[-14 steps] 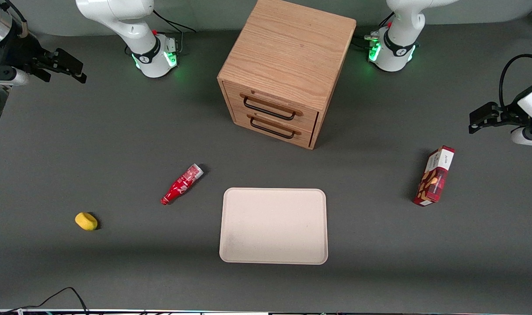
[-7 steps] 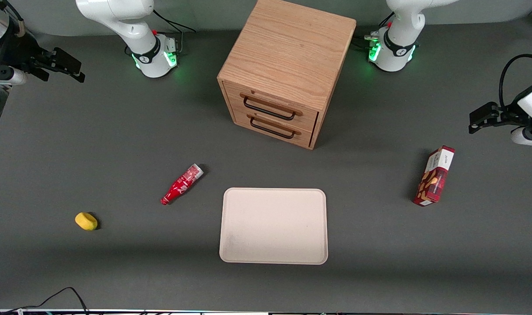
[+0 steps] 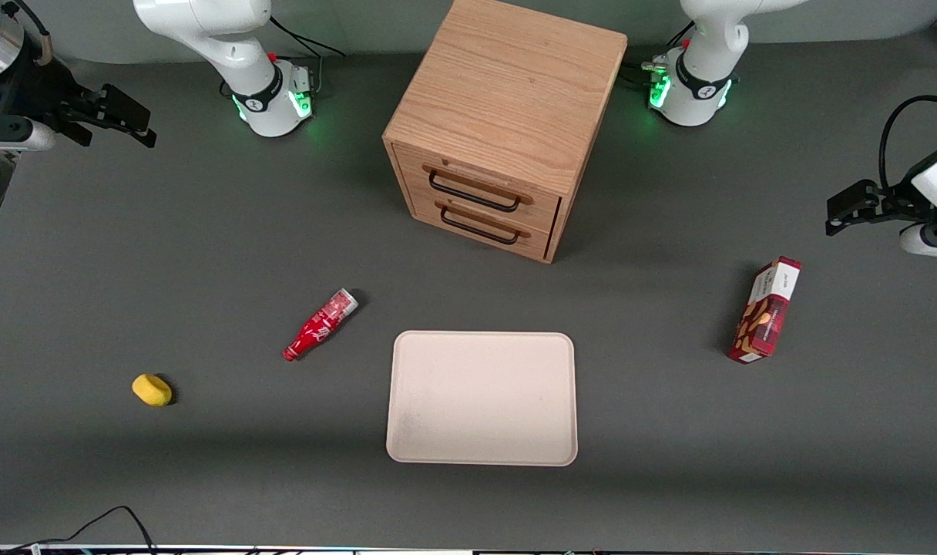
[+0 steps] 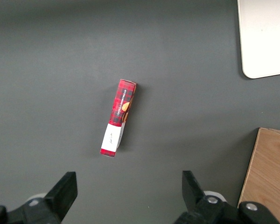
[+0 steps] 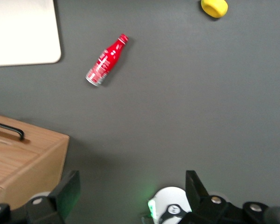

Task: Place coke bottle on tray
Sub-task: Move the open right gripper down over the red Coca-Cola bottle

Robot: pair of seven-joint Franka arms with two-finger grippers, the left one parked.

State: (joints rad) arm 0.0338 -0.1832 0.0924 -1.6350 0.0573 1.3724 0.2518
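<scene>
Front view: coke bottle (image 3: 320, 324), slim, red with white script, clear silvery base, lies on its side on the table (image 3: 206, 254) just beside the tray (image 3: 481, 398), not on it. Gripper (image 3: 122, 123) high up at the working arm's end, well apart from the bottle.
Right wrist view: bottle (image 5: 106, 60) lying flat, fingers (image 5: 67, 191) spread wide, empty.

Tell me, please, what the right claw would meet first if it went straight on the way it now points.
Probably bare table. The open claw hangs high at the working arm's end, aimed down near its arm's base; the bottle lies off that line. Depth is unclear.
</scene>
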